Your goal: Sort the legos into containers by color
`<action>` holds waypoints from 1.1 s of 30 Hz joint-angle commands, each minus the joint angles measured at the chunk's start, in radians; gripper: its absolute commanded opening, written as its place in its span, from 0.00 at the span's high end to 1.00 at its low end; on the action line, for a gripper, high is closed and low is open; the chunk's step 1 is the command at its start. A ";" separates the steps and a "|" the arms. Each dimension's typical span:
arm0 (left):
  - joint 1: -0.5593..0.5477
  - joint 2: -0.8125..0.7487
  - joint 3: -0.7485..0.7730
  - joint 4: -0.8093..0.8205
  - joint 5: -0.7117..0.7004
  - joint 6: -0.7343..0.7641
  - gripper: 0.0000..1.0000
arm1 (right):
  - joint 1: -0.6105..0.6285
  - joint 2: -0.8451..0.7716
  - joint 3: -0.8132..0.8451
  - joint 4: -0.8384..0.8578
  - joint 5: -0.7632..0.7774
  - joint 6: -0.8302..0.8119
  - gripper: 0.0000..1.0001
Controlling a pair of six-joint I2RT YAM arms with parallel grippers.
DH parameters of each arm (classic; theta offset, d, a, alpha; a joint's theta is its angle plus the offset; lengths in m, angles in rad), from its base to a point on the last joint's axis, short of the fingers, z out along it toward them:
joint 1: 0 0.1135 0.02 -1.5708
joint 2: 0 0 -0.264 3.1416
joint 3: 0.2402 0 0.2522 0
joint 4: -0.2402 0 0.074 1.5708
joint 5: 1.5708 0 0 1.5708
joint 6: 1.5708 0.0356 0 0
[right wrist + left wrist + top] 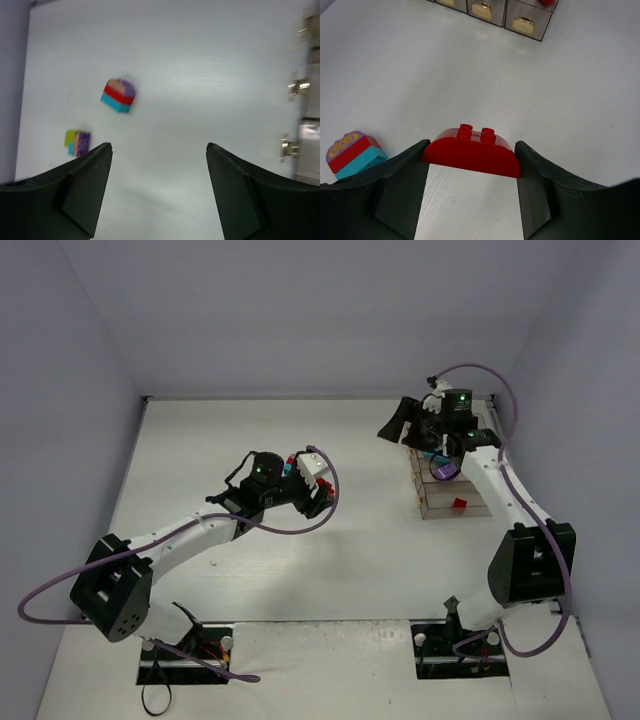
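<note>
White worktop, boxed in by pale walls, carried the row of clear, brown-tinted containers at its right side, with one red brick lying in the bin nearest the arms. Right claw hung near the row's far end, jaws wide apart and empty. Left claw, at mid-worktop, was clamped end to end on a red arched brick. Just beside it sat a purple, red and teal clump; a lime, purple and teal clump lay farther off. The held brick looked light, rigid and glossy, probably slippery, so its flat ends offered the surest purchase and its curved top none. It was a low arch, four studs on its crown, deep red throughout.
</note>
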 commanded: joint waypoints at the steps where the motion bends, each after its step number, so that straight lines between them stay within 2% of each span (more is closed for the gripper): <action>1: -0.008 0.019 0.087 0.068 0.038 0.057 0.72 | 0.096 -0.053 -0.051 0.013 -0.203 -0.029 0.27; 6: -0.008 0.074 0.153 0.080 0.042 0.063 0.72 | 0.235 -0.090 -0.096 0.031 -0.261 -0.006 0.27; 9: -0.008 0.097 0.179 0.080 0.049 0.063 0.72 | 0.272 -0.112 -0.120 0.051 -0.261 0.003 0.27; 16: -0.009 0.116 0.210 0.080 0.059 0.052 0.72 | 0.320 -0.106 -0.140 0.068 -0.266 0.009 0.29; 22: -0.018 0.107 0.208 0.080 0.075 0.039 0.72 | 0.327 -0.095 -0.154 0.073 -0.247 0.000 0.38; 24: -0.021 0.102 0.201 0.077 0.076 0.037 0.72 | 0.327 -0.089 -0.157 0.077 -0.247 -0.003 0.45; 27: -0.023 0.096 0.190 0.076 0.073 0.031 0.72 | 0.329 -0.092 -0.159 0.087 -0.234 0.001 0.65; 30: -0.023 0.093 0.179 0.080 0.073 0.023 0.72 | 0.329 -0.095 -0.159 0.090 -0.221 0.000 0.86; 31: -0.023 0.090 0.178 0.080 0.070 0.020 0.72 | 0.329 -0.098 -0.160 0.090 -0.215 0.001 0.97; 33: -0.024 0.088 0.170 0.082 0.053 0.014 0.69 | 0.327 -0.102 -0.166 0.088 -0.191 0.000 1.00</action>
